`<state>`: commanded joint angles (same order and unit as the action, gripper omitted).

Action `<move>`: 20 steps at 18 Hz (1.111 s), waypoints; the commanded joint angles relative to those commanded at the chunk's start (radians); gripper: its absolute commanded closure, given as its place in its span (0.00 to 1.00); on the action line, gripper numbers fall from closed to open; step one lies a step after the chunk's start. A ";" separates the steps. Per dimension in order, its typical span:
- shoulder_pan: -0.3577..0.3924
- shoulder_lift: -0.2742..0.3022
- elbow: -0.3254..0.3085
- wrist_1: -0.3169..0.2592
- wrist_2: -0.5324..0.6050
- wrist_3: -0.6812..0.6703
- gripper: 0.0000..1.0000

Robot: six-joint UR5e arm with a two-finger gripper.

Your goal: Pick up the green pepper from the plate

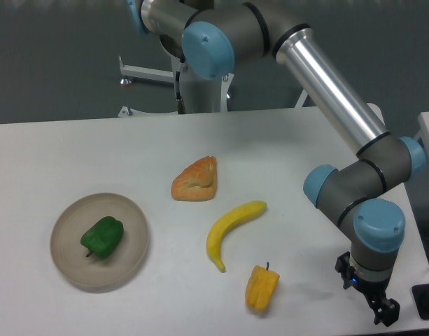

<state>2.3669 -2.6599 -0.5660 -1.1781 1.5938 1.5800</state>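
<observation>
Gripper: I saw the black two-finger gripper (pixel 383 313) low at the bench's near right corner; its fingers were parted.
Yellow-orange pepper: the small yellow-orange pepper (pixel 262 287) lay near the front edge, left of the gripper, apart from it.
Green pepper: the glossy bright-green bell pepper (pixel 102 237) sat on the round beige-grey plate (pixel 134 224) toward the near left side, well apart from the gripper; I judged the reach not yet begun.
Banana: the curved yellow banana (pixel 230 227) lay mid-bench.
Pastry: the orange-brown wedge-shaped pastry (pixel 196 180) lay behind it.
Bench: the plain white bench (pixel 60 154).
Room: a dark grey wall (pixel 53 56) behind.
</observation>
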 joint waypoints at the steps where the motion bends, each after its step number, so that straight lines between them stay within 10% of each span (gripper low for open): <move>1: 0.000 0.003 -0.008 0.002 -0.002 -0.002 0.00; 9: -0.020 0.089 -0.110 -0.002 -0.031 -0.110 0.00; 20: -0.123 0.395 -0.520 0.009 -0.189 -0.559 0.00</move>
<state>2.2444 -2.2645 -1.0856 -1.1689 1.4051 1.0205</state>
